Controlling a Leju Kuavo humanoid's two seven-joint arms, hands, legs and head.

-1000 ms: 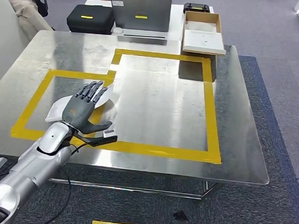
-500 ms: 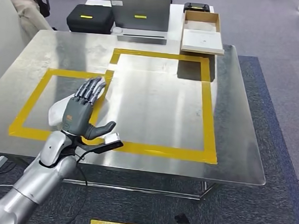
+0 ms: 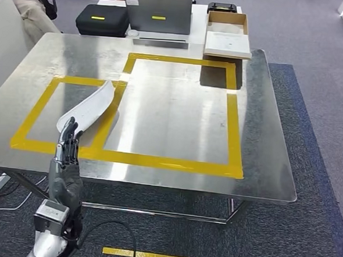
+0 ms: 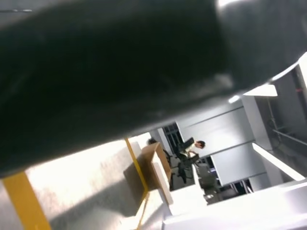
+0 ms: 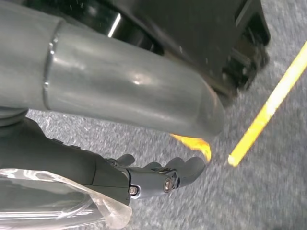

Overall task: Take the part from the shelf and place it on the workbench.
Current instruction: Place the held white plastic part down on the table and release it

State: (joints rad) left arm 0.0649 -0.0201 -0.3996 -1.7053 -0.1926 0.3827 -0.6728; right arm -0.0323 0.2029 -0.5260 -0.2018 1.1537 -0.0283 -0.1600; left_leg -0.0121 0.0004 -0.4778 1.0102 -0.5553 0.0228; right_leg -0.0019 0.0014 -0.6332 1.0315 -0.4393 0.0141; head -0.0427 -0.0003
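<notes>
Where half a second ago your left hand (image 3: 66,157) lay over the part on the desk, it has now drawn back off the near edge and sits at the lower left of the head view, fingers (image 3: 69,141) upright, close together and holding nothing. The whole picture has also shifted a little, so the camera moved as well.

In the right wrist view your right hand (image 5: 159,177) hangs over grey carpet (image 5: 260,191) beside a strip of yellow floor tape (image 5: 267,105); its fingers (image 5: 181,171) are loosely curled with nothing in them, though you cannot tell for sure how far they are bent.

Just beyond the left fingertips, the white part (image 3: 88,107) lies released on the steel desk (image 3: 266,140), in the left-centre of the frame. It is a long, curved white piece: its long axis runs diagonally, the broad rounded end toward the lower left and the narrower end pointing to the upper right. It rests across the right side of the smaller yellow tape rectangle (image 3: 34,111), the far tip close to the larger yellow rectangle (image 3: 234,115).

Further back, at the top of the frame, you see a black case (image 3: 97,19), a grey laptop (image 3: 158,12) and an open cardboard box (image 3: 227,34). A seated person (image 3: 29,9) is at the upper left corner.
</notes>
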